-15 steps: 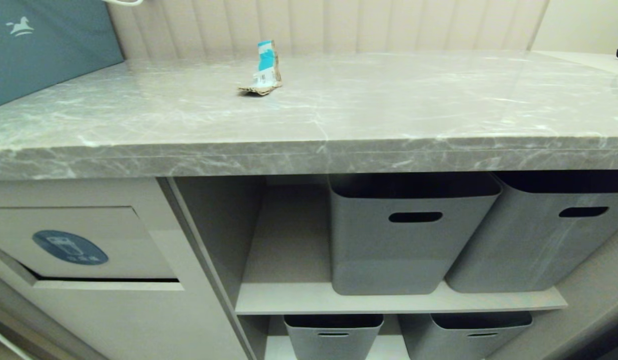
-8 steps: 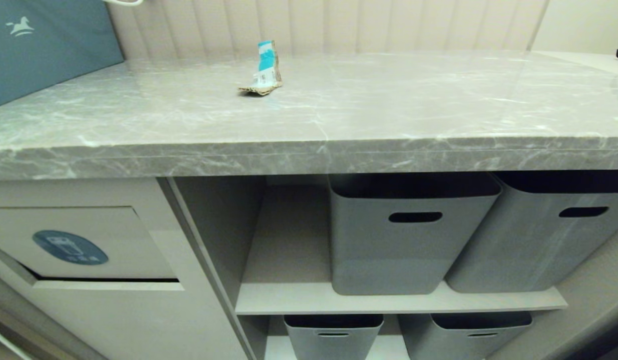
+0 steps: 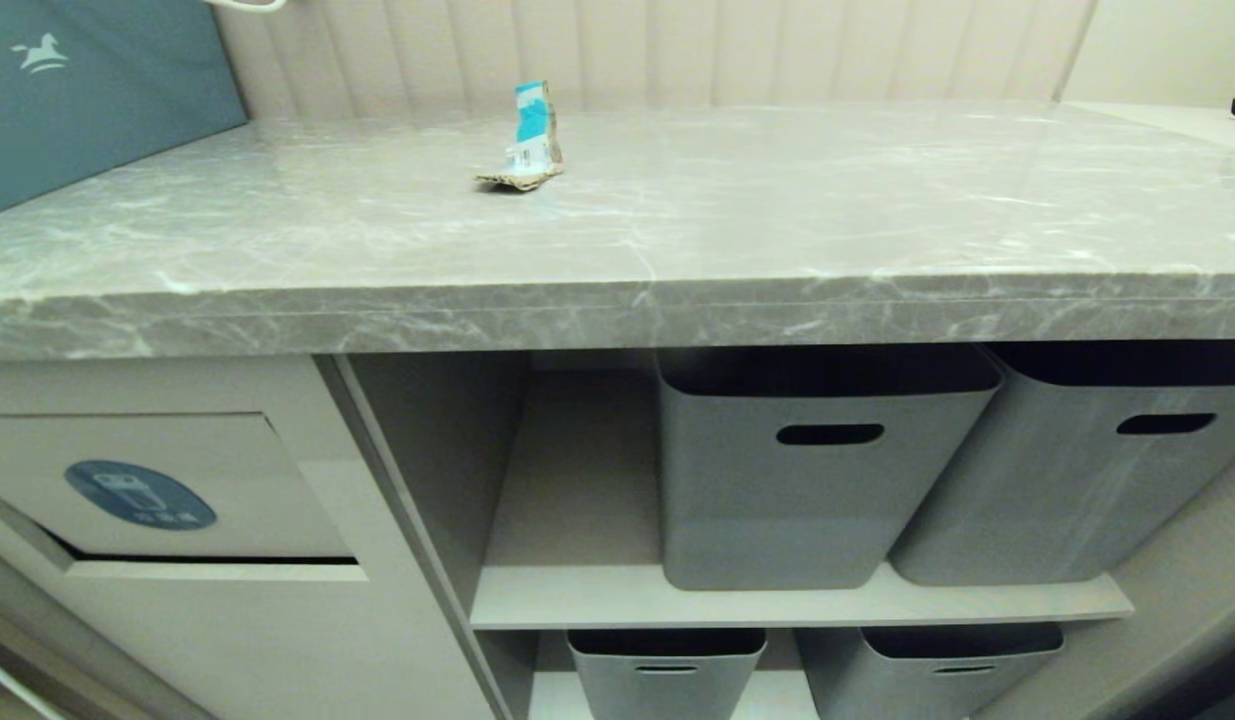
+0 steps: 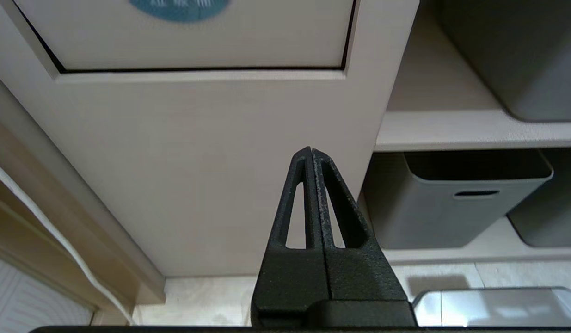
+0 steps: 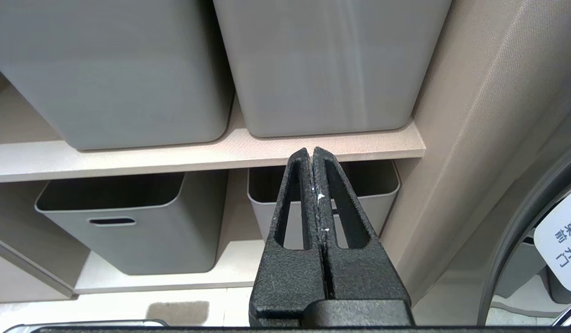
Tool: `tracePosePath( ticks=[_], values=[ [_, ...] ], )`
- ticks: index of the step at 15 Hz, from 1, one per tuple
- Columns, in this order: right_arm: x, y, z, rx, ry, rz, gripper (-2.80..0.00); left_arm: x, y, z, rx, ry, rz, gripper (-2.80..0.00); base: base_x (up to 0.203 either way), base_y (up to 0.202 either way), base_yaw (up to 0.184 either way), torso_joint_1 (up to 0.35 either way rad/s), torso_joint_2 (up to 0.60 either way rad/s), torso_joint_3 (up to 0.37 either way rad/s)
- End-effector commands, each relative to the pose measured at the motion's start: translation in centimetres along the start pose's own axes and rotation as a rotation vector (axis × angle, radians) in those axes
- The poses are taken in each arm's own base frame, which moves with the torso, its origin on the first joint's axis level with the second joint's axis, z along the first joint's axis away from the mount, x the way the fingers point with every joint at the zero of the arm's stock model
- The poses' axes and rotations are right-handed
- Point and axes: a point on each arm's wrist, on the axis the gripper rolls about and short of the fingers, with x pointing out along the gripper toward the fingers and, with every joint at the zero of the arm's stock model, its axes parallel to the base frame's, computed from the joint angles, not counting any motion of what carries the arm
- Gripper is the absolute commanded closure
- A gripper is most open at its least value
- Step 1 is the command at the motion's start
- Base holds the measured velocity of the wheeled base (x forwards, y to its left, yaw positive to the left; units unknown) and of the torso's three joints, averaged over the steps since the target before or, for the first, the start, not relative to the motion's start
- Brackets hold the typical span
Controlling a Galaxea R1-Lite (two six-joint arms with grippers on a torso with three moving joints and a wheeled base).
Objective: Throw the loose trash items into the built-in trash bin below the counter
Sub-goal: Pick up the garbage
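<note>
One scrap [image 3: 525, 140] shows on the counter [image 3: 677, 230]: a folded teal-and-white carton piece, part of it standing upright, near the back wall and left of the slab's middle. It lies well above both grippers, neither of which appears in the head view.

Left gripper [image 4: 311, 152] hangs low in front of the beige cabinet, its two black fingers pressed together with nothing between them. Above its tips is the bin flap [image 4: 183, 37] with the blue oval sticker [image 4: 180, 5]; the flap sits nearly flush in its frame, with a thin dark gap along its lower edge. Off to the gripper's right are the open shelves, with a grey basket [image 4: 456, 199] on the lower one. A pale floor lies below it.

Right gripper [image 5: 311, 153] is also closed tight and empty, hanging in front of the shelves. Two grey baskets [image 5: 322, 64] stand on the shelf [image 5: 197, 159] above its tips, and two more sit on the shelf below, one of them directly behind the fingers. A beige side panel rises just to its right.
</note>
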Motion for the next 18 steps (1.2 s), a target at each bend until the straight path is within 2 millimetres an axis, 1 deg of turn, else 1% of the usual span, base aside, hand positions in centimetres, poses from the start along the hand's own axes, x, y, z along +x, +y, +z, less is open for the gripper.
tracePosePath(
  ticks=[1,8,15,18],
  values=[
    [0.01,0.00,-0.04,0.000,0.001,0.001,0.00,-0.14,-0.01,-0.13,0.000,-0.019,0.001,0.00,0.000,0.000,0.000,0.000,0.00,0.000],
    [0.01,0.00,-0.04,0.000,0.001,0.001,0.00,-0.14,0.00,-0.13,-0.003,-0.019,0.003,0.00,0.000,0.000,0.000,0.000,0.00,0.000],
    [0.01,0.00,-0.04,0.000,0.001,0.001,0.00,-0.14,-0.01,-0.13,-0.002,-0.019,0.001,0.00,-0.179,0.000,0.001,0.002,0.00,0.004],
    [0.01,0.00,-0.04,0.000,0.001,0.000,0.00,-0.14,-0.01,-0.13,0.000,-0.019,0.001,0.00,-0.036,0.000,-0.003,0.001,0.00,0.004]
  ],
)
